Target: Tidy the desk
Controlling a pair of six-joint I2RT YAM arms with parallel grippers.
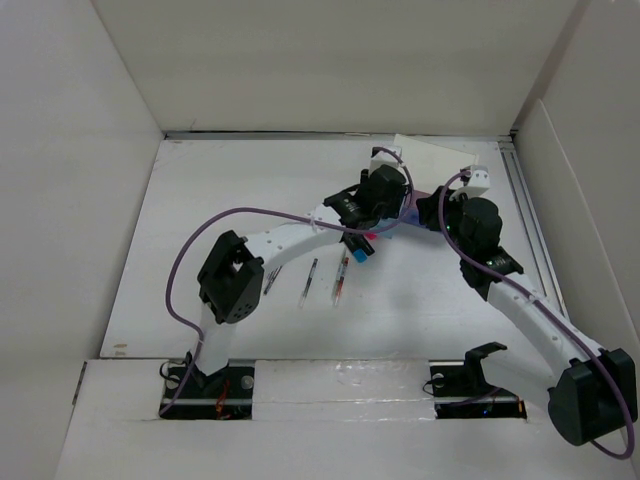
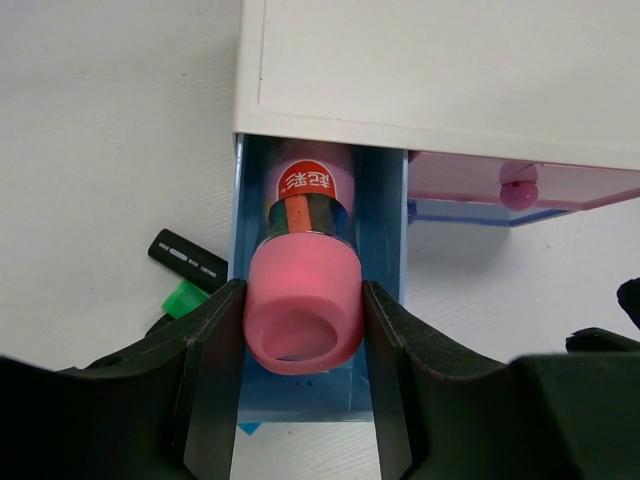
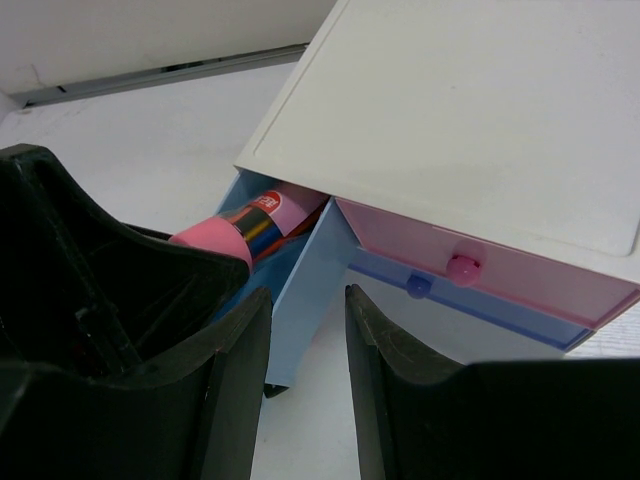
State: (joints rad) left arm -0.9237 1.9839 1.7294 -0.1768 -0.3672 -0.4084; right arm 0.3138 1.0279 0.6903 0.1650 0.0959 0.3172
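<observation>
Small white plastic drawer box: translucent pink upper drawer, pink round knob; pale blue pulled-out drawer. Inside that drawer: pink-capped plastic glue stick, red label with white characters, multicoloured striped body. Left of box: slim black marker, green cap. Under box: matte white flat desk.

You get white characters on the red label of the pink tube, upside down and not legible in the left wrist view, and white print on the black marker lying on the desk, too small to read.
</observation>
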